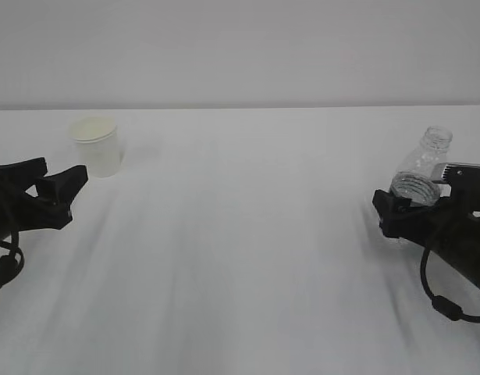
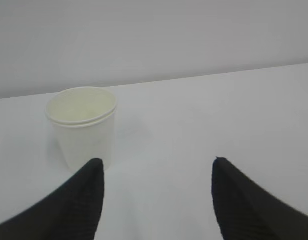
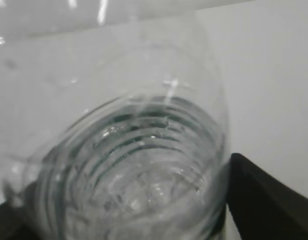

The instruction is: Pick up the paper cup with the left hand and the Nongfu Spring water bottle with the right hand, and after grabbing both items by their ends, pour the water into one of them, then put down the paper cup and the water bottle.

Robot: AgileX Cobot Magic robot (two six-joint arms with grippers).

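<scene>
Flanking the bottle (image 1: 421,173), right tool (image 1: 417,205) spread wide; left tool (image 1: 58,182) apart near cup (image 1: 97,145).

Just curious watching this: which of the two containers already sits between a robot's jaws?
The bottle, clear and ribbed, on the right, sits between the right gripper's jaws. The cup stands free ahead of the open left gripper.

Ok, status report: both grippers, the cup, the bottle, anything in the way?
Left gripper open, short of paper cup, cup upright on table. Right gripper open around water bottle, bottle between the fingers. Nothing in the way.
</scene>
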